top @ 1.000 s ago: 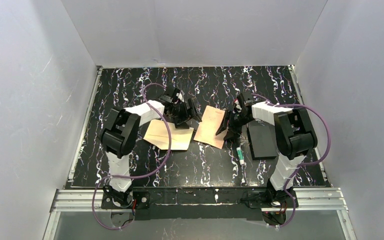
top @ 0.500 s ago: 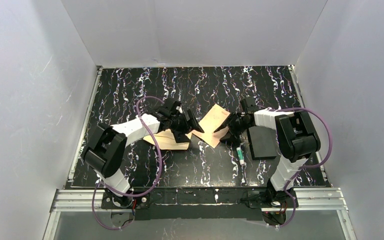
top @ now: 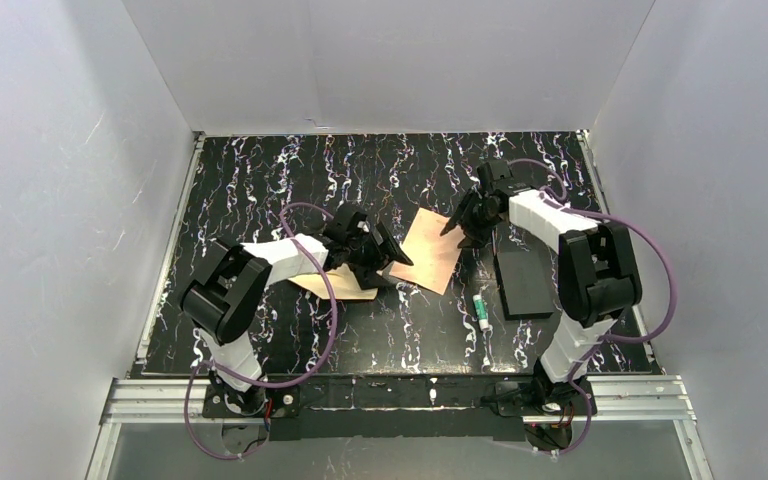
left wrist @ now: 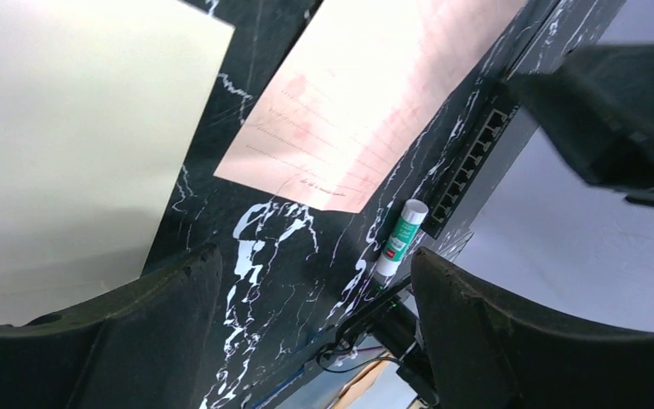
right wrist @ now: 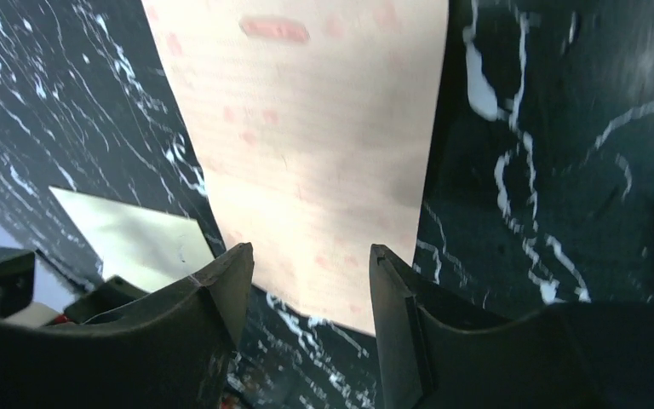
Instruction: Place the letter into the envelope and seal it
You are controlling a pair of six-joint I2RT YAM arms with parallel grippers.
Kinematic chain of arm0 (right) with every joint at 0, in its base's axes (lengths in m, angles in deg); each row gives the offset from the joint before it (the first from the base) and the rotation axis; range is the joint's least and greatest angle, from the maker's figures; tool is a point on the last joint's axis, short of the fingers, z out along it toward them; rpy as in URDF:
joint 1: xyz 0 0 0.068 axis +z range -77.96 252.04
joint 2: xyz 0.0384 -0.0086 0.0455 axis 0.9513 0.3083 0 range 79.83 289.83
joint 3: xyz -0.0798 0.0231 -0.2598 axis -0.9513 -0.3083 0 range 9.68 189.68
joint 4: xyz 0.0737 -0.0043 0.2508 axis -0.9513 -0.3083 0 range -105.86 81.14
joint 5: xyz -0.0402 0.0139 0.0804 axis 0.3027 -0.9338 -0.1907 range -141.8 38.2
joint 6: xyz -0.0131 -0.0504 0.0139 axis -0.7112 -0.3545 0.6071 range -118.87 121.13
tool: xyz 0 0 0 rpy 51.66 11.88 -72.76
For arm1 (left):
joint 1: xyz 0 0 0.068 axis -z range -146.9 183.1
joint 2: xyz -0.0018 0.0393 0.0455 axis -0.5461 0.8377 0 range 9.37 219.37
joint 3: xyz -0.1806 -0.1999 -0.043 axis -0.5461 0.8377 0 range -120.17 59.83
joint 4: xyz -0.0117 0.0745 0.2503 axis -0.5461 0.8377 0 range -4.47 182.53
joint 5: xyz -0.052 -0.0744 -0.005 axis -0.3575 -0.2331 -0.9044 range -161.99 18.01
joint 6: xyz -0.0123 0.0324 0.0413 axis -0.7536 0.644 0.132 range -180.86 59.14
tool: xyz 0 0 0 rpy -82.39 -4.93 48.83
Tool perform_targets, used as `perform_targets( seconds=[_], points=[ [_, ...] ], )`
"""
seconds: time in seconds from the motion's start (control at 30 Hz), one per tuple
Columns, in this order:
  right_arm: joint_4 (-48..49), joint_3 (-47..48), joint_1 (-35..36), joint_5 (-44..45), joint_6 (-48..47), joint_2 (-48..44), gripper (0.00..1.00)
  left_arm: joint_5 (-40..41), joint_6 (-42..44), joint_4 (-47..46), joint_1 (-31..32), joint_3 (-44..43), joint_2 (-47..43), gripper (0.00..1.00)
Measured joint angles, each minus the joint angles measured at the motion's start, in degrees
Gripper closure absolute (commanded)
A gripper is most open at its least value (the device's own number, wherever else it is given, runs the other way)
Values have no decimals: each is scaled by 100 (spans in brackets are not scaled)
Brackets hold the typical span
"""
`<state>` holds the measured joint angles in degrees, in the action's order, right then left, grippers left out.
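Note:
The tan letter (top: 428, 251) lies flat on the black marbled table, mid-centre. It also shows in the left wrist view (left wrist: 366, 94) and the right wrist view (right wrist: 306, 128). The cream envelope (top: 331, 284) lies to its left, partly under my left arm. It shows in the left wrist view (left wrist: 68, 128) and the right wrist view (right wrist: 136, 234). My left gripper (top: 388, 256) is open and empty between the envelope and the letter's left edge (left wrist: 315, 285). My right gripper (top: 463, 221) is open and empty over the letter's far right corner (right wrist: 311, 264).
A green-and-white glue stick (top: 480, 309) lies right of the letter and shows in the left wrist view (left wrist: 402, 237). A flat black box (top: 523, 283) sits beside it on the right. White walls enclose the table on three sides.
The letter was turned clockwise on the table and has now turned partly back. My right gripper has pulled back to the far right corner. My left gripper has moved toward the near edge of the table.

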<state>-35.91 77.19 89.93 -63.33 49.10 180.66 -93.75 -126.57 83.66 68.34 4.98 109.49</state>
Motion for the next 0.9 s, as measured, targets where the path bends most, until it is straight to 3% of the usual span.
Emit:
perform_targets(
  seconds=[0.27,0.43,0.9],
  points=[
    [55,1126,-22,415,-741,1266,39,-35,-278,-153,214,66,212,21],
    [24,1281,-57,588,-732,1397,39,76,-511,-247,393,17,284,20],
    [511,-96,-79,487,837,560,39,422,-1204,-1484,459,385,385,25]
  ],
)
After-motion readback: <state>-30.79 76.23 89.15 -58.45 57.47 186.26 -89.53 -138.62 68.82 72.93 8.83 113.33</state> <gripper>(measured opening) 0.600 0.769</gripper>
